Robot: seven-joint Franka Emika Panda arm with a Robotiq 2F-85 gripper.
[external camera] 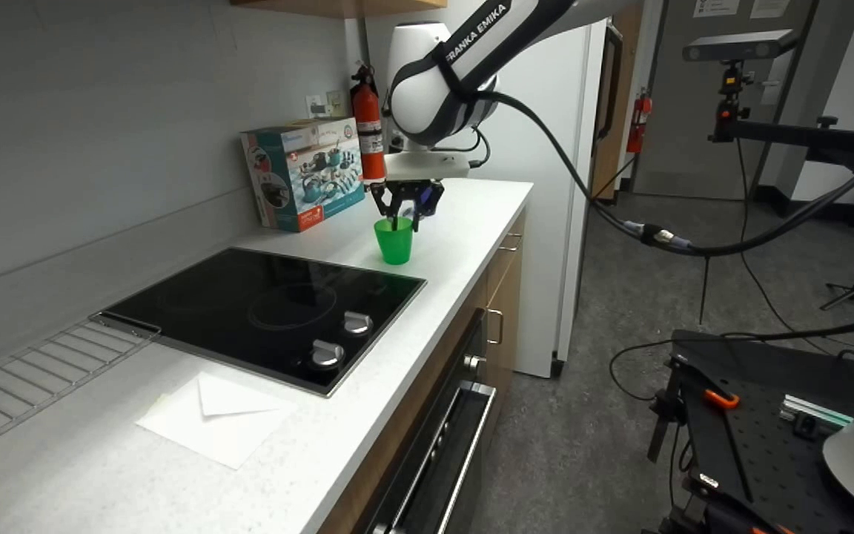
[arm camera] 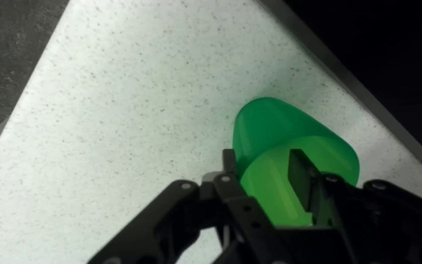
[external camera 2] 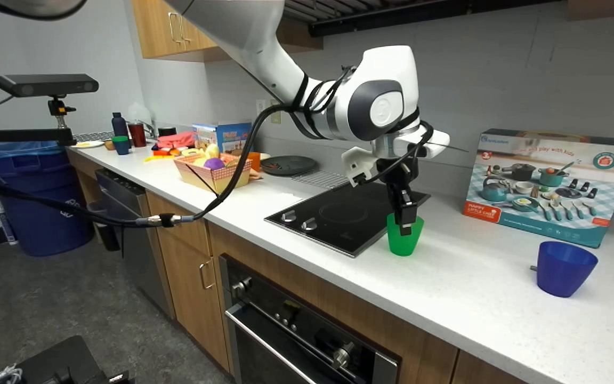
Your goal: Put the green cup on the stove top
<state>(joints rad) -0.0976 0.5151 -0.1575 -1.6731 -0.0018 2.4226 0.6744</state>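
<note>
The green cup (external camera: pixel 395 246) appears upright on the white counter beside the stove top's edge. It also shows in an exterior view (external camera 2: pixel 400 246) and the wrist view (arm camera: pixel 266 119). My gripper (external camera: pixel 405 225) points down over the cup's rim. In the wrist view my gripper (arm camera: pixel 262 157) has one finger inside the cup and one outside, with a clear gap between them. The cup wall lies between the fingers, and they are not closed on it. The black glass stove top (external camera: pixel 212 297) has silver knobs; it also shows in an exterior view (external camera 2: pixel 339 205) and the wrist view (arm camera: pixel 390 47).
A blue cup (external camera 2: pixel 563 269) and a toy box (external camera 2: pixel 547 186) stand on the counter (external camera 2: pixel 472 277). A wire rack (external camera: pixel 41 378) and white paper (external camera: pixel 204 423) lie near the stove top. A basket of toy food (external camera 2: pixel 211 173) stands farther along. The counter's front edge drops to the floor.
</note>
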